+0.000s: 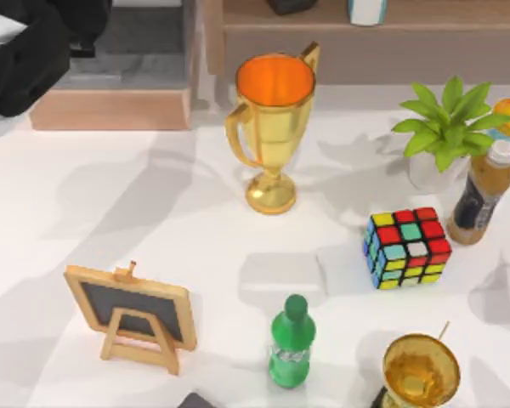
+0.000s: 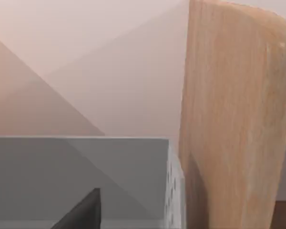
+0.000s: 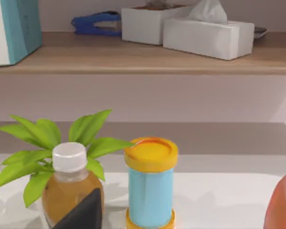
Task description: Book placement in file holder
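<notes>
The left arm [image 1: 25, 51] reaches over the file holder [image 1: 123, 51], and its black body hides part of the grey box. In the left wrist view, a dark bit of the left end effector [image 2: 83, 210] pokes in, cut off by the edge. Just in front of it is a grey wall of the file holder and beside that a tall tan wooden side. I cannot tell if this end effector is open or closed.

I cannot make out the book near the left end effector. A teal and white thing [image 3: 14, 28] stands on the shelf [image 3: 143, 59], far past the right end effector [image 3: 83, 212] and cut off, so I cannot tell if it is the book. The right end effector is also just a dark bit at the edge, so I cannot tell if it is open or closed. Right in front of it are one brown bottle [image 3: 69, 191], one blue can with a yellow lid [image 3: 151, 183] and one green plant [image 3: 47, 138].

On the white tabletop [image 1: 110, 204] I count two gold cups: a big one [image 1: 272, 127] and one cut off at the edge [image 1: 421, 370]. There is one green bottle [image 1: 291, 340], one colour cube [image 1: 405, 246] and one small chalkboard [image 1: 132, 314]
</notes>
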`<action>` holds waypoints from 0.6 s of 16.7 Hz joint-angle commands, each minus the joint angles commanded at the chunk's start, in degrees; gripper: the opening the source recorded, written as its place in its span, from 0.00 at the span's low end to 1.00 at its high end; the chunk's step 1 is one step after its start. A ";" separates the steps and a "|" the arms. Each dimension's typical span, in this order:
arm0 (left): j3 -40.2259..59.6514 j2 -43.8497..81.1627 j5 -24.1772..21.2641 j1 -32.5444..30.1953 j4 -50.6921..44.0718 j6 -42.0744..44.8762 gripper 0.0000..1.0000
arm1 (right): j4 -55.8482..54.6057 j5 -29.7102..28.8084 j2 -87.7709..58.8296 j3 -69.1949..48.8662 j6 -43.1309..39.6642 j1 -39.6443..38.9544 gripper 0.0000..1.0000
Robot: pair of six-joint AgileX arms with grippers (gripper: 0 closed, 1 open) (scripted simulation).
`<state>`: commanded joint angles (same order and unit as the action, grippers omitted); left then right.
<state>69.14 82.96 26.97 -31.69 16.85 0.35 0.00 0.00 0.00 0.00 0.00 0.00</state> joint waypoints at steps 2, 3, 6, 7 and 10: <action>10.21 13.05 3.93 -4.14 2.45 0.06 1.00 | 0.00 0.00 0.00 0.00 0.00 0.00 1.00; 15.08 19.31 5.81 -6.02 3.62 0.09 1.00 | 0.00 0.00 0.00 0.00 0.00 0.00 1.00; 28.24 36.31 10.88 -10.67 6.78 0.18 1.00 | 0.00 0.00 0.00 0.00 0.00 0.00 1.00; 32.02 41.20 12.35 -11.89 7.69 0.21 1.00 | 0.00 0.00 0.00 0.00 0.00 0.00 1.00; 41.11 52.80 15.89 -14.63 9.93 0.30 1.00 | 0.00 0.00 0.00 0.00 0.00 0.00 1.00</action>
<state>110.26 135.75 42.86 -46.32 26.78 0.64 0.00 0.00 0.00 0.00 0.00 0.00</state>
